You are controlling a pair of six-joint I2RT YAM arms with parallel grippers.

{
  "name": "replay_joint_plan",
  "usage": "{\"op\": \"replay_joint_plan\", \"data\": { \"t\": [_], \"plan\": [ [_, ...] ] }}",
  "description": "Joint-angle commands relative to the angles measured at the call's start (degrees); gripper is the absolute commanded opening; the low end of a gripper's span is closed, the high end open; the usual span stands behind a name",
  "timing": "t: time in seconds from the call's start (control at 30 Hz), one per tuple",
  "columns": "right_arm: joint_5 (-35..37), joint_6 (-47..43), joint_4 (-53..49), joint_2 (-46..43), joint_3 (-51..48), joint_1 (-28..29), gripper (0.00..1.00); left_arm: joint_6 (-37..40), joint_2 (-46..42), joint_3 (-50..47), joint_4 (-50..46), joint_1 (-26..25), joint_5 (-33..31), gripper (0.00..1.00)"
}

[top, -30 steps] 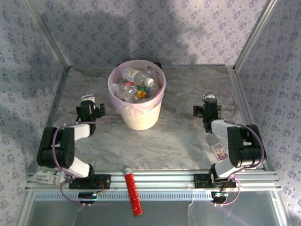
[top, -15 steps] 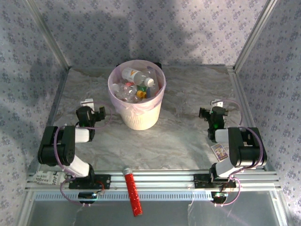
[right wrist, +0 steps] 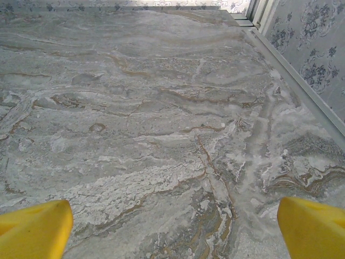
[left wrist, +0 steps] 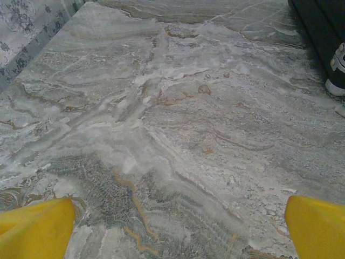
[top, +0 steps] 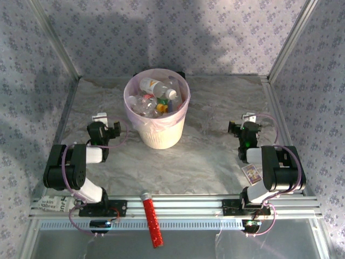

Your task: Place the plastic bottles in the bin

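The pale-pink bin [top: 158, 132] stands at the middle back of the marble table, and several plastic bottles [top: 153, 97] lie heaped inside it. My left gripper [top: 100, 120] rests folded back at the left, well clear of the bin. Its yellow fingertips [left wrist: 38, 226] sit wide apart over bare marble, so it is open and empty. My right gripper [top: 247, 120] rests folded back at the right. Its yellow fingertips [right wrist: 312, 226] are also spread wide over bare marble, open with nothing between them.
A red glittery tube [top: 152, 218] lies across the front rail. A small flat card [top: 250, 172] lies by the right arm's base. A dark object [left wrist: 323, 32] edges into the left wrist view at upper right. Metal frame posts and patterned walls enclose the table.
Both arms have moved only slightly since a second ago; over the last half second they barely shift. The bin and bottles have not moved.
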Motion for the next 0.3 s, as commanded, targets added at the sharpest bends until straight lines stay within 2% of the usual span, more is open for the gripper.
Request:
{"op": "replay_joint_plan", "data": {
  "t": [0.0,0.27],
  "plan": [
    [-0.3,0.2,1.4,0.5,-0.1,0.2,0.99,-0.3,-0.2,0.0,2.4,0.3,1.3,1.00],
    [-0.4,0.0,1.7,0.5,-0.2,0.2,0.99,-0.3,-0.2,0.0,2.4,0.2,1.3,1.00]
  ]
}}
